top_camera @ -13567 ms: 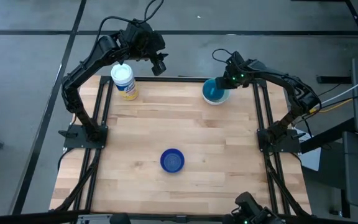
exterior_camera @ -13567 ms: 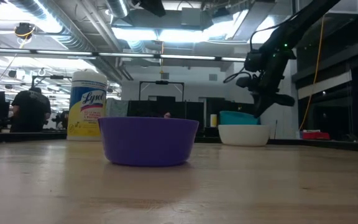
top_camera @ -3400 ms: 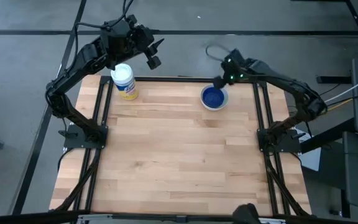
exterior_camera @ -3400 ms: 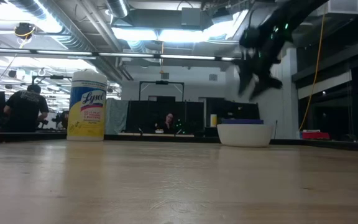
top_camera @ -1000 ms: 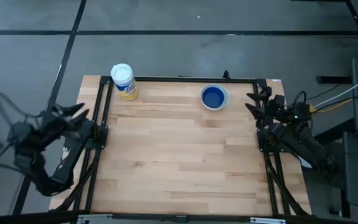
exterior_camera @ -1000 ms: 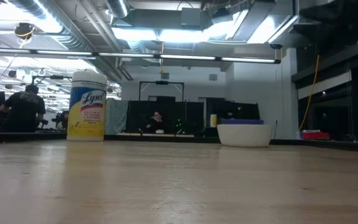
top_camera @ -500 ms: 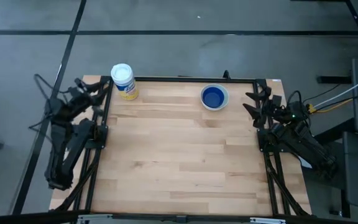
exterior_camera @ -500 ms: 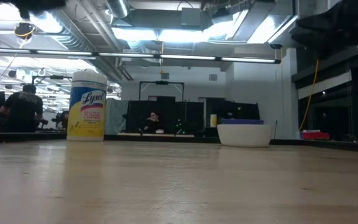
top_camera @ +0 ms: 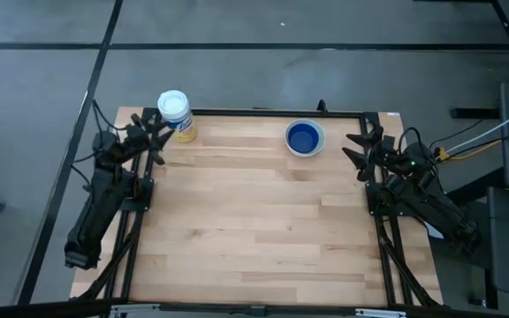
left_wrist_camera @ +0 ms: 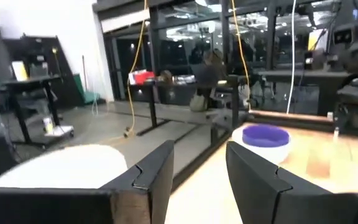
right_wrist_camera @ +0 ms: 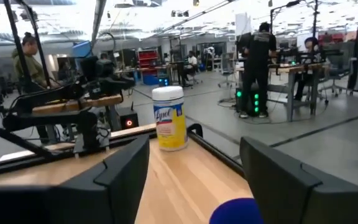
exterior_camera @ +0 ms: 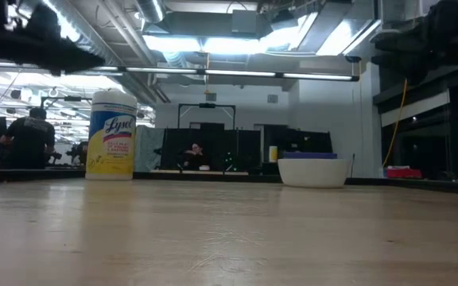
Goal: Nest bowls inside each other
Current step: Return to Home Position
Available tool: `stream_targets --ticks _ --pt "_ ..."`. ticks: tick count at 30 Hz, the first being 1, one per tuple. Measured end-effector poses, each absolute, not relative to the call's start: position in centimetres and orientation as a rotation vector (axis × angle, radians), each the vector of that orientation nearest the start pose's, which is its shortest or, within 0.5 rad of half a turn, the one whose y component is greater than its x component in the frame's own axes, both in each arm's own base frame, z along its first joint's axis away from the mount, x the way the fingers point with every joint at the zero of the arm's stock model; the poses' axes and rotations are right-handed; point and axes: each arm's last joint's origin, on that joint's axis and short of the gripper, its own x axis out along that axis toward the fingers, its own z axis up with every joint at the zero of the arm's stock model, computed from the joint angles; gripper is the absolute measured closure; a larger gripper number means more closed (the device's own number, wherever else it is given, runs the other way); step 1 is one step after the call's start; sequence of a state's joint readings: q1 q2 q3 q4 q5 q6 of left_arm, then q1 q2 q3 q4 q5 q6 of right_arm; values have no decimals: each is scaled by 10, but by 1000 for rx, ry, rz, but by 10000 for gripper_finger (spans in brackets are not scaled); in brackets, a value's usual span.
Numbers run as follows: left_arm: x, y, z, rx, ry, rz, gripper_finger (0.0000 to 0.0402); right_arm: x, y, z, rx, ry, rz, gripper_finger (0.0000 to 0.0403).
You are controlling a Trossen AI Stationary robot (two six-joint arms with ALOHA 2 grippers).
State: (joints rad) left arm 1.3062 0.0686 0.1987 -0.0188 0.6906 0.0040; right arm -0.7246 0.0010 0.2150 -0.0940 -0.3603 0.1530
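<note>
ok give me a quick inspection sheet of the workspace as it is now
surface: wooden table, nothing seen on its middle or near half.
job's things: bowls nested in one stack by the far edge, nearer the right arm; blue inside, white outermost, others hidden.
clutter: jar, upright at the far left corner.
grippers: left gripper open, holding nothing, at the left edge near the jar; right gripper open, holding nothing, at the right edge.
cables: cable off the table beside the right arm.
surroundings: person at desks behind.
</note>
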Motion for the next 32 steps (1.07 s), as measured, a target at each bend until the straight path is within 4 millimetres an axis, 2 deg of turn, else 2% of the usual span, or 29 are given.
stream_targets --ticks 7,10,14,17,23,32 --pt "44 82 178 103 -47 694 259 65 -43 221 87 -78 -338 164" --pt "44 84 174 141 -27 791 265 67 -45 214 90 -65 -341 169" --pt "47 84 172 176 7 836 286 72 -50 193 115 -26 -366 176" --pt "51 83 171 145 13 800 302 78 -55 174 111 -70 -369 180" --pt "64 81 163 110 93 746 319 83 -55 171 110 -42 -341 188" --pt "94 60 154 46 166 434 316 96 -39 170 142 -24 -167 197"
